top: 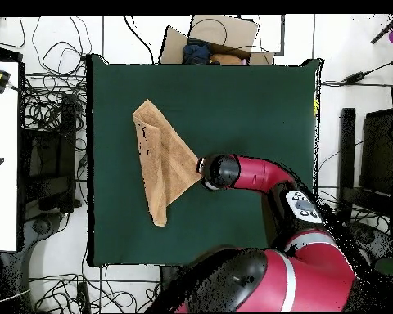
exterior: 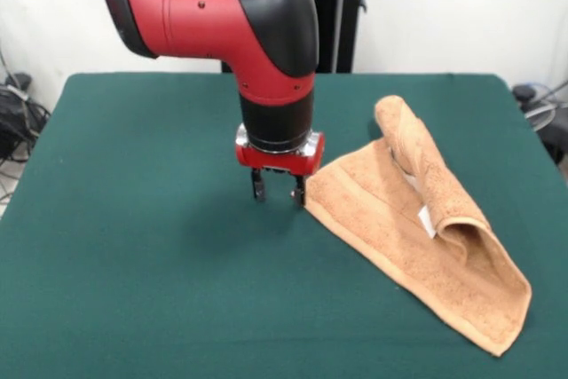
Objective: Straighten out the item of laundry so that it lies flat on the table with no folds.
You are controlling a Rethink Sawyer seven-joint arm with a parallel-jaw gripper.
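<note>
The item of laundry (exterior: 399, 219), an orange-tan towel, lies on the right half of the green table (exterior: 133, 219). One long side is folded over into a thick rolled flap (exterior: 426, 166), with a white tag (exterior: 426, 217) showing beneath it. My gripper (exterior: 278, 189) stands low over the table at the towel's left corner, open, its right finger beside that corner and nothing between the fingers. From above, the towel (top: 159, 159) is a narrow triangle on the table (top: 249, 98), and my wrist (top: 220, 172) covers the gripper at the towel's right tip.
Cables and dark equipment (top: 48, 155) crowd the floor on both sides of the table. A cardboard box (top: 216, 37) sits past the table's far edge in the overhead view. A white surface (top: 2, 163) stands at the left.
</note>
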